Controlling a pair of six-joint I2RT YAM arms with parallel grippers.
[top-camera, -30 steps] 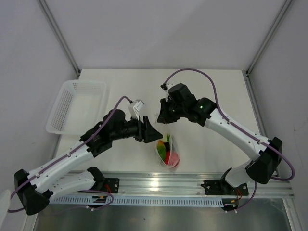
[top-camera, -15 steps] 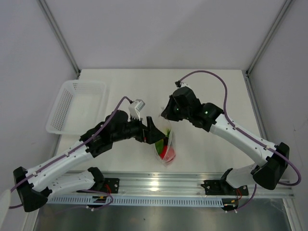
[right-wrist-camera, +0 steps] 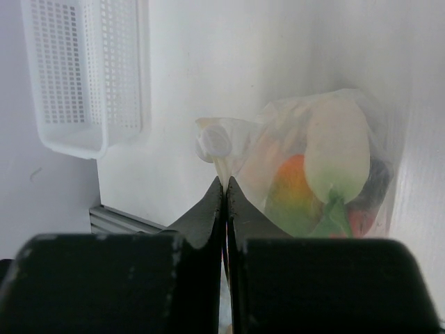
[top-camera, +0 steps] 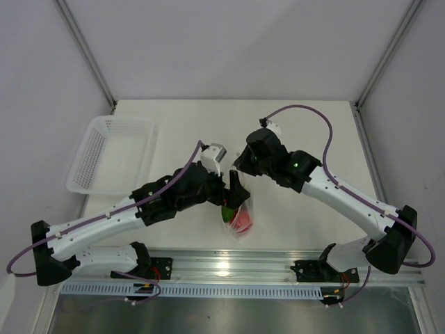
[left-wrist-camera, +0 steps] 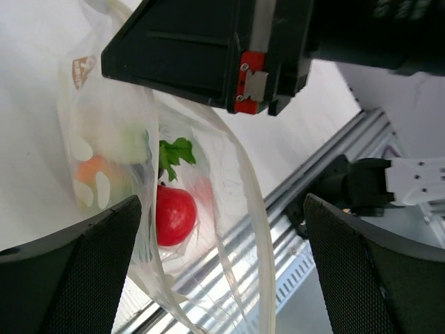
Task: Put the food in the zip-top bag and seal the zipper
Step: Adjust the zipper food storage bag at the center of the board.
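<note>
Clear, crinkly plastic zip-top bag (top-camera: 240, 214) hangs low at the white table's (top-camera: 313, 132) near edge. Inside it are the red round tomato ball (left-wrist-camera: 174, 214), the orange-and-green leafy piece (right-wrist-camera: 292, 189) and the white oblong piece (right-wrist-camera: 338, 146). Just beyond, the left gripper (left-wrist-camera: 221, 202) stands spread wide, the bag ahead between its fingers. The right gripper (right-wrist-camera: 224, 182) is pinched together on the bag's top edge. If that single pinch slips, or the left closes below the zipper, food could spill from a mouth that looks unsealed. A second ago the left jaws were narrower and further left. Farthest away, a white perforated plastic basket (top-camera: 122, 120) sits at the left.
</note>
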